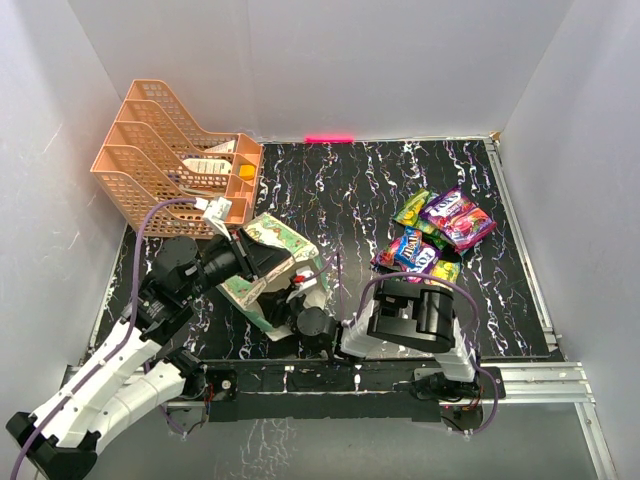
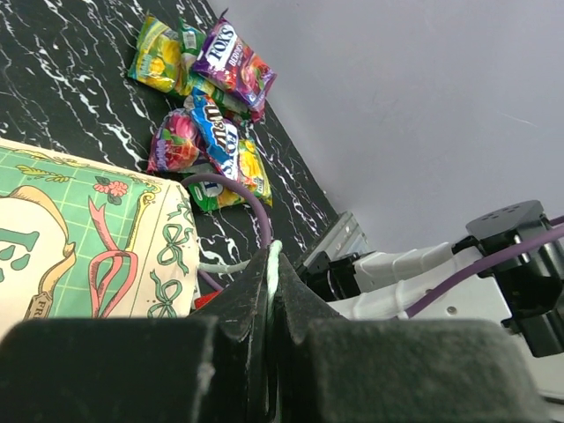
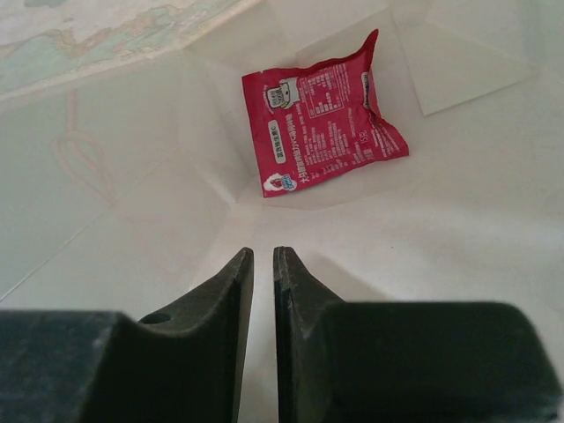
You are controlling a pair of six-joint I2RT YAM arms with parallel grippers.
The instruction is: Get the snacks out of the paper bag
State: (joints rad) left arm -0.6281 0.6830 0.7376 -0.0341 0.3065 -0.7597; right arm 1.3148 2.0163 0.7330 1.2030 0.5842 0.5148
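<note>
The paper bag [image 1: 262, 285] lies on its side at the left of the black table, its mouth towards the right arm. My left gripper [image 2: 272, 256] is shut on the bag's mint-green edge [image 2: 274, 264]; the printed face [image 2: 88, 238] lies to its left. My right gripper [image 3: 263, 253] is inside the bag, jaws nearly together with a narrow gap and nothing between them. A red snack packet [image 3: 322, 115] lies flat on the bag's inner wall, ahead of the fingertips and apart from them. Several bright snacks [image 1: 435, 235] lie in a pile on the table at the right, also in the left wrist view [image 2: 207, 97].
A peach mesh tray rack [image 1: 170, 160] stands at the back left, holding white cards [image 1: 215, 165]. The right arm's body [image 1: 415, 315] sits just in front of the snack pile. White walls enclose the table; a metal rail [image 1: 540, 375] runs along the near edge.
</note>
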